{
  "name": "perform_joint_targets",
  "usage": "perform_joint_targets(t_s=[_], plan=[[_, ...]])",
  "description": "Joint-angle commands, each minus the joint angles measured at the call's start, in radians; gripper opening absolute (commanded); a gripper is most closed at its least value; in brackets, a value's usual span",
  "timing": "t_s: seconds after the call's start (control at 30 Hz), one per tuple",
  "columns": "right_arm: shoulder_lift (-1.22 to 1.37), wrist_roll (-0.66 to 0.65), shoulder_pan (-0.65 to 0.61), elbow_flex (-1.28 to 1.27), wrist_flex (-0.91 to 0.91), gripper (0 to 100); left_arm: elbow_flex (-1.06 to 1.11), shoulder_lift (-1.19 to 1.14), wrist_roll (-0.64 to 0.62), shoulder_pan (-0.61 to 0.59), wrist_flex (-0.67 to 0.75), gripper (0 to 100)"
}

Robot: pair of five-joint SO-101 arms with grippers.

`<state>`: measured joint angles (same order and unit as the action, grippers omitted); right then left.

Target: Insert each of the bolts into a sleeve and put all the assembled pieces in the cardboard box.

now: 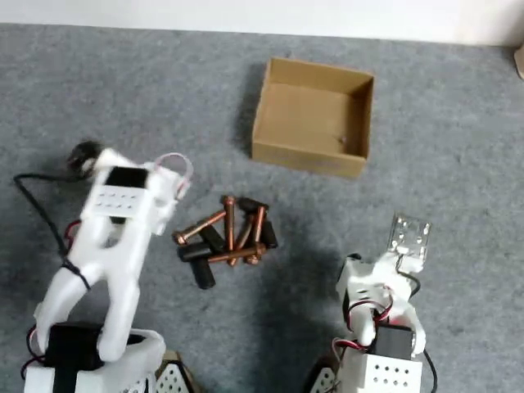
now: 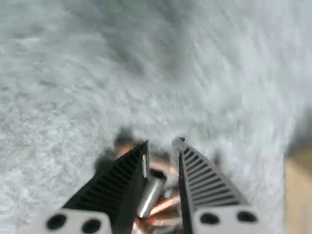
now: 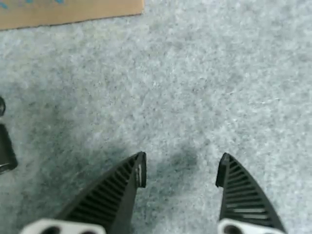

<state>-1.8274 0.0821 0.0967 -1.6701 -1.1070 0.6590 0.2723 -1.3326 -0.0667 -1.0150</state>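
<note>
Bolts [image 1: 230, 221], copper-coloured, lie heaped with black sleeves [image 1: 201, 270] mid-table on grey carpet [image 1: 98, 98], a white strip [image 1: 246, 12] along its far edge. Two bolts run lengthwise toward the cardboard box [image 1: 303, 160] at that edge, one lies crosswise, and one slants toward the left gripper [image 2: 162, 146]. That gripper's jaws stand part open. The right gripper [image 3: 180, 168] gapes over bare carpet.

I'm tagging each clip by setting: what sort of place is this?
Probably a lab or workshop table set up for robot trials: a grey carpet-like mat, a left arm and right arm side by side, and staged parts, namely bolts, sleeves and an open cardboard box.
</note>
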Motion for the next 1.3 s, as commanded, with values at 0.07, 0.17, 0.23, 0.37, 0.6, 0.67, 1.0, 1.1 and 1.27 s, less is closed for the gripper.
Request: perform_joint_targets(t_s=[0.07,0.17,0.23,0.37,0.6,0.67,1.0,1.1,1.27], plan=[[-0.007,0.002,0.010,-0.143,0.022,23.2,0.068,0.005,-0.029,-0.013,0.052,10],[-0.007,0.002,0.010,-0.143,0.024,23.2,0.105,0.012,-0.031,0.054,0.095,10],[-0.007,0.002,0.010,-0.143,0.022,23.2,0.127,0.013,-0.031,0.084,0.098,11],[-0.007,0.002,0.010,-0.143,0.022,23.2,0.124,0.015,-0.032,0.085,0.104,11],[-0.007,0.003,0.008,-0.143,0.019,23.2,0.071,0.015,-0.037,0.088,0.097,10],[-0.007,0.003,0.008,-0.143,0.019,23.2,0.071,0.015,-0.037,0.088,0.100,10],[-0.007,0.008,0.004,-0.143,0.019,23.2,-0.048,0.007,-0.272,0.090,0.101,10],[-0.007,0.003,0.004,-0.143,0.019,23.2,-0.064,0.010,-0.265,0.097,0.100,10],[-0.007,0.003,0.004,-0.143,0.019,23.2,-0.058,0.015,-0.209,0.099,0.097,10]])
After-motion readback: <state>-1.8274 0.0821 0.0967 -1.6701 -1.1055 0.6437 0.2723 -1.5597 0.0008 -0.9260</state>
